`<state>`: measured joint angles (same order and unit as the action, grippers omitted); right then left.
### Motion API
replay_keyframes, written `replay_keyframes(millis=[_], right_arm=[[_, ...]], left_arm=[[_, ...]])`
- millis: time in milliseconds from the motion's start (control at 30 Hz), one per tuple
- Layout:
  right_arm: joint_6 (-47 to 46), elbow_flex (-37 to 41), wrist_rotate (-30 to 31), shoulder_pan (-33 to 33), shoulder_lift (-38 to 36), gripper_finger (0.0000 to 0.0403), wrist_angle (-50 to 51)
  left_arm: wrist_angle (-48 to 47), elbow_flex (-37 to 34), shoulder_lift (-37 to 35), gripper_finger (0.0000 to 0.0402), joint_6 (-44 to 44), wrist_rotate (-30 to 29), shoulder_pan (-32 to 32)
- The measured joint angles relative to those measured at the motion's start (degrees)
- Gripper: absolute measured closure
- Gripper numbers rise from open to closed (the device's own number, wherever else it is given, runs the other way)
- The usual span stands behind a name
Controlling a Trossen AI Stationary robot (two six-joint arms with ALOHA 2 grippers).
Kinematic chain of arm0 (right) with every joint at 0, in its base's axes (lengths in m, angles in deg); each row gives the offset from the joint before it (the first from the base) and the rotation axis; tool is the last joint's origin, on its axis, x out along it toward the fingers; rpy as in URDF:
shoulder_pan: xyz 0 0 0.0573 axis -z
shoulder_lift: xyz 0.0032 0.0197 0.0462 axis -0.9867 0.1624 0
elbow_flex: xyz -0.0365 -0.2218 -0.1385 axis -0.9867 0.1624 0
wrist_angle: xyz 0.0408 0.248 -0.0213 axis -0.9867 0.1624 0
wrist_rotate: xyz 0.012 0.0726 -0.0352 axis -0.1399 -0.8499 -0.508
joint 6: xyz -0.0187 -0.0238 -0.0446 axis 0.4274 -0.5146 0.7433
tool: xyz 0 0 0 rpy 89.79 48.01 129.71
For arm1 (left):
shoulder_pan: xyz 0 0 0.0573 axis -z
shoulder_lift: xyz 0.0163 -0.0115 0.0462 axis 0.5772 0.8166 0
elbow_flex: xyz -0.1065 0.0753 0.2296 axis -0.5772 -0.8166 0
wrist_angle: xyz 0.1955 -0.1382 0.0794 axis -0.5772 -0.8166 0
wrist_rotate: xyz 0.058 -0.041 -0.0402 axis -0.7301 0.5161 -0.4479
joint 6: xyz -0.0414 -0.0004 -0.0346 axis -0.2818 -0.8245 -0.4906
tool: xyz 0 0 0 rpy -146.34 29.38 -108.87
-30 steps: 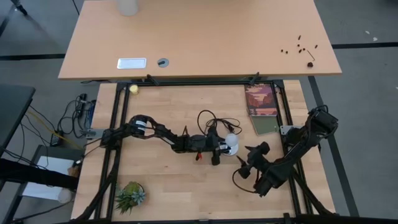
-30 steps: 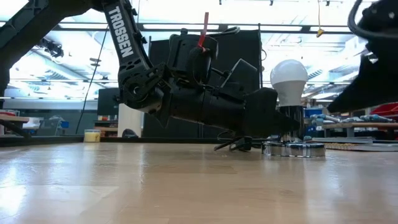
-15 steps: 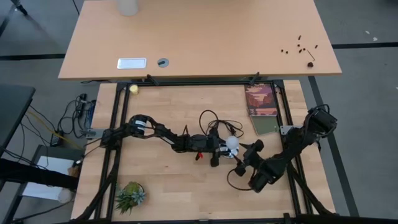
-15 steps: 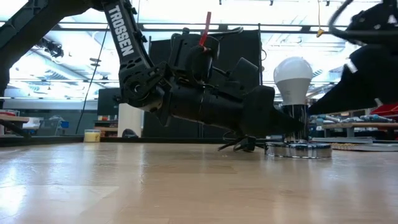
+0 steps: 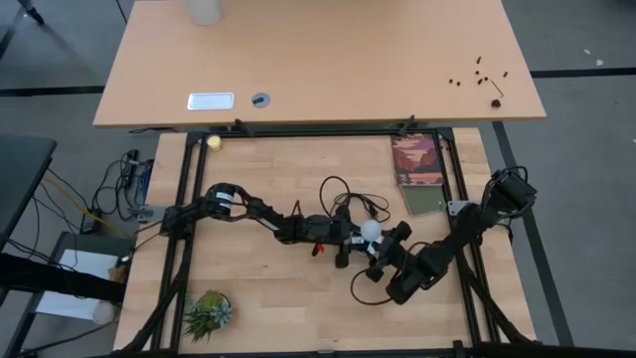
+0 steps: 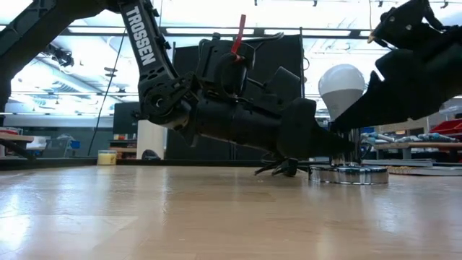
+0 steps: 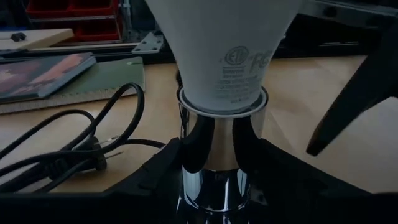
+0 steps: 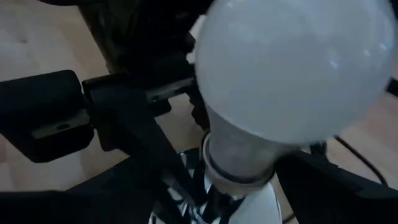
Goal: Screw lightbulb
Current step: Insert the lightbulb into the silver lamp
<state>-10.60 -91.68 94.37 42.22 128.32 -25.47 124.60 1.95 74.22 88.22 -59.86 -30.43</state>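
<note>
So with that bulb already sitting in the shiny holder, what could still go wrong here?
The left tool clamps only the chrome socket; if it slips, the socket may spin with the lightbulb rather than tighten. The right tool is open, close around the bulb; an off-centre squeeze might tip it. The black cord lies looped beside the socket and could snag.

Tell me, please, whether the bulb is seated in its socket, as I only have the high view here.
Observer: Yes. The left wrist view shows the lightbulb with its neck inside the chrome socket collar.
Operator: Is the left pincer holding that socket?
Observer: Its fingers press the chrome stem from both sides.
Operator: And the right pincer?
Observer: The right wrist view shows it open, close up to the bulb. I cannot tell whether it touches.
</note>
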Motion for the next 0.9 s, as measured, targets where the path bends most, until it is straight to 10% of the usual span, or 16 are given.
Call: replay_keyframes(millis=[900], right_arm=[[-5.67, -11.85, -12.29, -8.14, -0.22, 0.0094, 14.07]], left_arm=[[-1.28, 0.13, 0.0, 0.0208, -4.86, -4.76, -2.02]])
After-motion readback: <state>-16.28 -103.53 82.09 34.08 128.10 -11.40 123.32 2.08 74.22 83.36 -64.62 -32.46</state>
